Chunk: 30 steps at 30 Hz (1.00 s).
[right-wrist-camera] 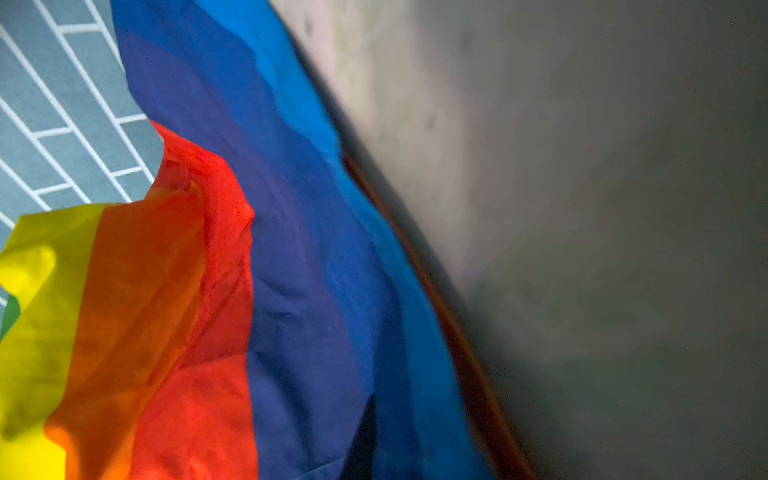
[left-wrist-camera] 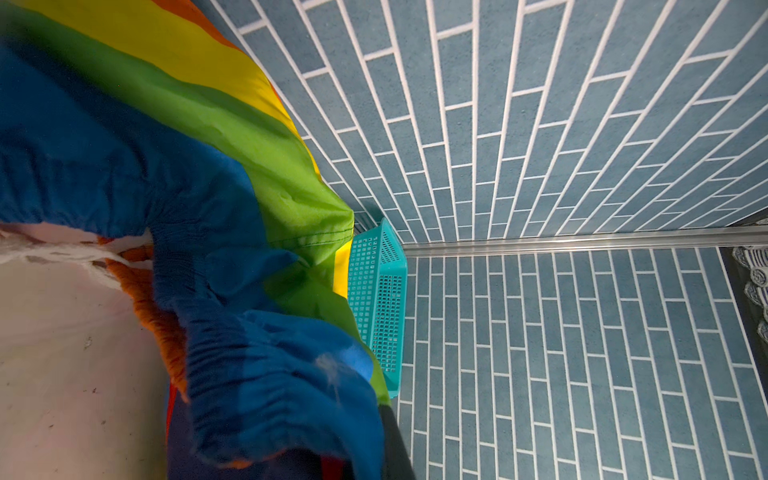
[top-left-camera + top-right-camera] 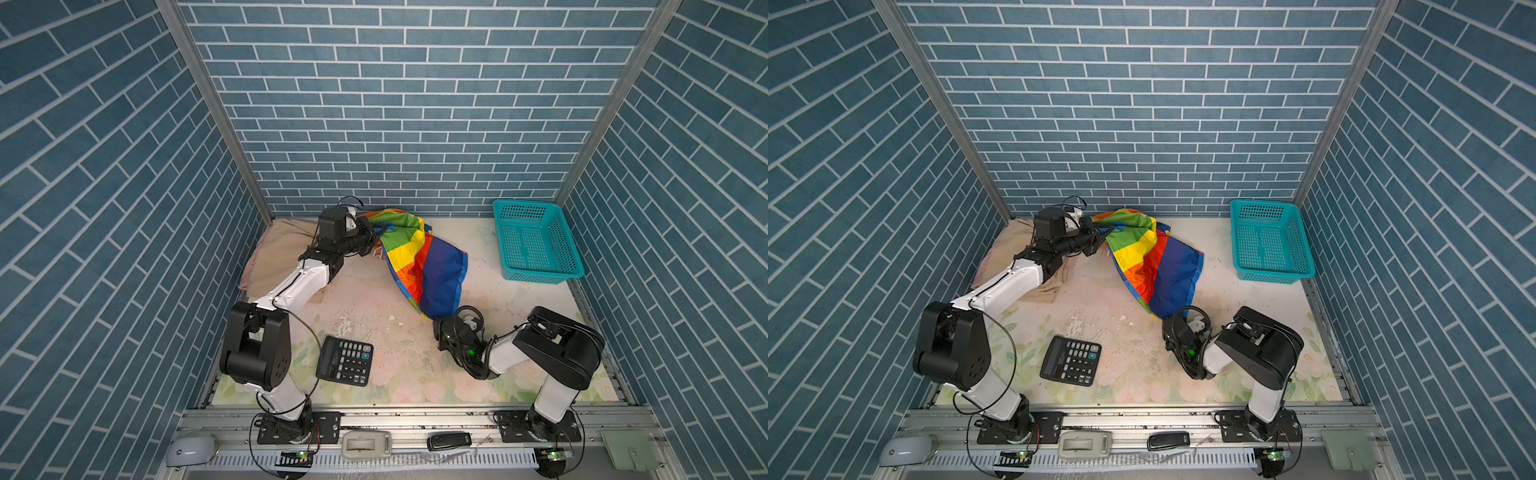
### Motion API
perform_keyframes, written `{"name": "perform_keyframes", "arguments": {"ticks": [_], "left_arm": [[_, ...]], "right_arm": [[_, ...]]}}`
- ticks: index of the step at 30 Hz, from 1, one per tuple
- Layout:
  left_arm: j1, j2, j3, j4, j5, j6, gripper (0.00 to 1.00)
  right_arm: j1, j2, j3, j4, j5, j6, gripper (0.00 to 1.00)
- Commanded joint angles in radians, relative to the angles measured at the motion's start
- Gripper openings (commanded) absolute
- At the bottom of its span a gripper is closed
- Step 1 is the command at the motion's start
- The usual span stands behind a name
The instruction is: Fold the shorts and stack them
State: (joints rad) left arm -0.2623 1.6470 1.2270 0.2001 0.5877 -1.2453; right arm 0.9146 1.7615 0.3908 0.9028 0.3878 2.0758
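Observation:
The rainbow-striped shorts (image 3: 419, 262) (image 3: 1150, 262) hang stretched between both arms above the middle of the table. My left gripper (image 3: 376, 232) (image 3: 1100, 235) is raised at the back, shut on their blue elastic waist (image 2: 257, 374). That bunched waist hides most of the jaws, apart from one dark finger (image 2: 395, 449). My right gripper (image 3: 436, 322) (image 3: 1165, 322) sits low at the shorts' near corner, shut on the blue cloth (image 1: 316, 332), which fills part of its view. The beige shorts (image 3: 274, 257) (image 3: 1000, 259) lie flat at the back left under the left arm. A pink edge (image 3: 248, 274) shows beneath them.
A teal mesh basket (image 3: 536, 241) (image 3: 1268, 241) (image 2: 380, 291) stands at the back right corner. A black calculator (image 3: 345, 360) (image 3: 1071, 360) lies near the front left, beside the left arm's elbow. Blue brick walls enclose the table on three sides.

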Motion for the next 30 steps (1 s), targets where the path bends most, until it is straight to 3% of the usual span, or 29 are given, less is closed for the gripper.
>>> {"name": "perform_keyframes", "arguments": {"ticks": [1,5,11,17,21,26,30], "left_arm": [[0.004,-0.032,-0.014,0.018,0.0,0.018,0.0],[0.011,-0.016,0.007,-0.028,0.029,0.043,0.0],[0.014,0.003,0.093,-0.169,0.05,0.125,0.0],[0.033,0.069,0.339,-0.441,0.077,0.297,0.0],[0.075,0.111,0.589,-0.696,0.008,0.462,0.0],[0.154,0.157,0.884,-0.926,-0.077,0.552,0.0],[0.152,0.113,1.043,-0.922,-0.076,0.552,0.0]], "right_arm": [[-0.055,0.005,-0.056,-0.089,0.018,0.001,0.0],[-0.192,-0.131,-0.026,-0.229,-0.091,-0.207,0.0],[-0.389,-0.352,0.249,-0.629,-0.265,-0.605,0.0],[-0.546,-0.293,0.629,-0.87,-0.493,-0.875,0.0],[-0.634,-0.259,0.862,-0.969,-0.608,-1.007,0.0],[-0.711,-0.223,1.259,-1.228,-0.668,-1.259,0.0],[-0.729,-0.241,1.589,-1.435,-0.667,-1.449,0.0]]}}
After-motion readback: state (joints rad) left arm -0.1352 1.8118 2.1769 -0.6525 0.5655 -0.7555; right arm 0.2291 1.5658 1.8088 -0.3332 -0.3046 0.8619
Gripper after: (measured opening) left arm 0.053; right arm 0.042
